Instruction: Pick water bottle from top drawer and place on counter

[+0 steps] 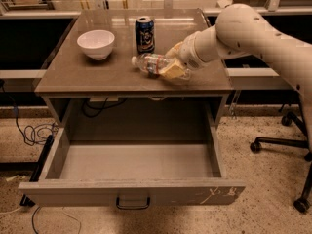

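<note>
water bottle [148,62] is laid on its side on surface [73,74], near side of can [145,34] | gripper [171,63] is set at its right end, clamped or freed cannot be told | top drawer [170,194] is seen open | release not judged, roll risk is noted

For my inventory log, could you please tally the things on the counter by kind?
Bowl: 1
Can: 1
Water bottle: 1, lying on its side at the hand
Total: 3 on the counter
</note>
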### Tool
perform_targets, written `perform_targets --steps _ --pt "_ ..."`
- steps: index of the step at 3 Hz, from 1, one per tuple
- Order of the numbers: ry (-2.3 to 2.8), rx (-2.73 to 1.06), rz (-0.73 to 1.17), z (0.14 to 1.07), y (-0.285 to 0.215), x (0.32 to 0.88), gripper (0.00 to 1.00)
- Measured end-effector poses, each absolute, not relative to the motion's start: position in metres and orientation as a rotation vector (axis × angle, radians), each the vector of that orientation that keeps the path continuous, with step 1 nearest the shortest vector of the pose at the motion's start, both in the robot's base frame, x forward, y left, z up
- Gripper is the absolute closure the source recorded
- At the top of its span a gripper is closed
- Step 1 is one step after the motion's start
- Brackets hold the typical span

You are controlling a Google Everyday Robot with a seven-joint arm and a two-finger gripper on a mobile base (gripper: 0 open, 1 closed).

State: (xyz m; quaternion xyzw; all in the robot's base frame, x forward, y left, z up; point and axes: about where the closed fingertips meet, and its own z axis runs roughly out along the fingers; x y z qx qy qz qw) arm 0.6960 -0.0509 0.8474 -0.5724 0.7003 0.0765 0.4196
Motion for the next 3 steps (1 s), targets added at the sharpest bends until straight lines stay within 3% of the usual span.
perform_targets --steps 1,3 --pt "1.756 -1.435 0.192 0.8474 -0.0508 0.6960 0.03" --pt "1.756 -1.435 0.192 0.8474 -0.0508 0.6960 0.00"
